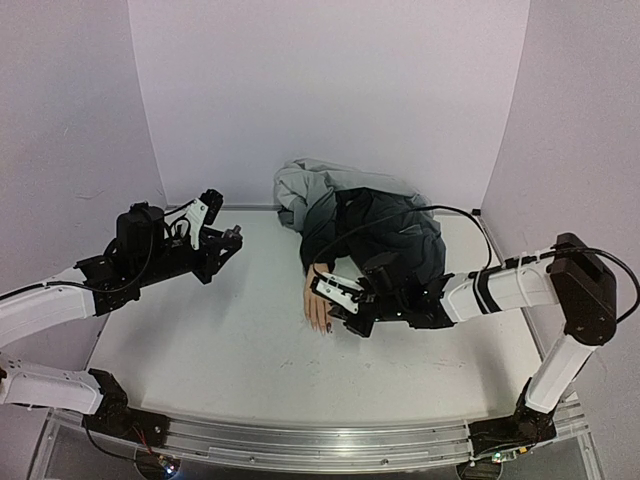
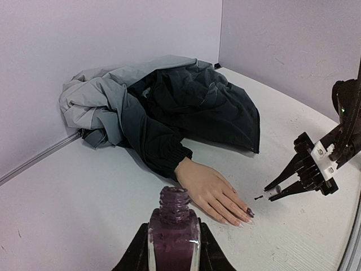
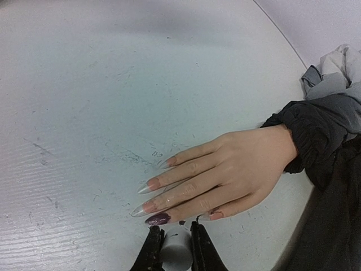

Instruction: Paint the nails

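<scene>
Uncapped purple polish bottle point(image 2: 173, 234) stands upright, clamped in the left gripper point(image 2: 173, 251). Out past the right gripper point(image 3: 175, 236), a grey-and-black jacket point(image 2: 192, 107) sleeves the mannequin hand point(image 3: 237, 169), which lies palm down. The right gripper pinches the white brush cap point(image 3: 176, 249) just beside that hand. Nails point(image 3: 148, 185): the one nearest the gripper is dark purple, the others are bare.

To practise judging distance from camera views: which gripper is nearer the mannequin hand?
Right. The right gripper, holding the brush cap, sits just off the mannequin hand at its fingertips; the left gripper holds the polish bottle far across the table.
</scene>
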You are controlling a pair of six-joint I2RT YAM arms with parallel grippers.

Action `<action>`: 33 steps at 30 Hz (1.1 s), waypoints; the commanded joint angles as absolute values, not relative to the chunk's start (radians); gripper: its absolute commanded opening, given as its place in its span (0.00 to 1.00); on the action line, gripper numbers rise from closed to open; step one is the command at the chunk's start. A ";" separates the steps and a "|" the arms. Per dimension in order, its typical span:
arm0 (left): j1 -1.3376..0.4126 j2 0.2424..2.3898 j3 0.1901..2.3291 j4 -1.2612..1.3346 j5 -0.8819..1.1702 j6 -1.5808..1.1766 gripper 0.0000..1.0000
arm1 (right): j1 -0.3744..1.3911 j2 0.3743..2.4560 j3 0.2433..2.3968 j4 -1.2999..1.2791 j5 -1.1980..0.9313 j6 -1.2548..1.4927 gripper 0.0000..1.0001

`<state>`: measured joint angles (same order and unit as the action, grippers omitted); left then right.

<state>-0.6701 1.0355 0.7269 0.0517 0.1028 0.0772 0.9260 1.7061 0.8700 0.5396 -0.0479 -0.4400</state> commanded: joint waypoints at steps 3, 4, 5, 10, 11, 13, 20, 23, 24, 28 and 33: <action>-0.663 1.009 0.783 0.102 0.107 0.066 0.00 | 0.925 1.746 0.908 0.527 -0.082 -0.432 0.00; -0.664 1.008 0.783 0.101 0.107 0.066 0.00 | 0.925 1.749 0.909 0.527 -0.088 -0.433 0.00; -0.664 1.008 0.785 0.102 0.107 0.066 0.00 | 0.924 1.752 0.911 0.525 -0.091 -0.432 0.00; -0.664 1.010 0.785 0.101 0.110 0.065 0.00 | 0.924 1.770 0.923 0.526 -0.088 -0.437 0.00; -0.664 1.010 0.785 0.101 0.109 0.065 0.00 | 0.925 1.775 0.927 0.525 -0.090 -0.437 0.00; -0.664 1.011 0.785 0.102 0.109 0.064 0.00 | 0.925 1.789 0.935 0.525 -0.092 -0.437 0.00; -0.664 1.012 0.787 0.101 0.109 0.065 0.00 | 0.925 1.795 0.937 0.523 -0.089 -0.440 0.00; -0.664 1.013 0.787 0.102 0.110 0.065 0.00 | 0.925 1.801 0.941 0.523 -0.090 -0.439 0.00; -0.664 1.012 0.787 0.101 0.109 0.065 0.00 | 0.925 1.805 0.943 0.521 -0.091 -0.439 0.00; -0.664 1.012 0.787 0.101 0.109 0.064 0.00 | 0.924 1.814 0.948 0.520 -0.088 -0.440 0.00; -0.664 1.012 0.787 0.102 0.109 0.065 0.00 | 0.924 1.819 0.950 0.519 -0.077 -0.442 0.00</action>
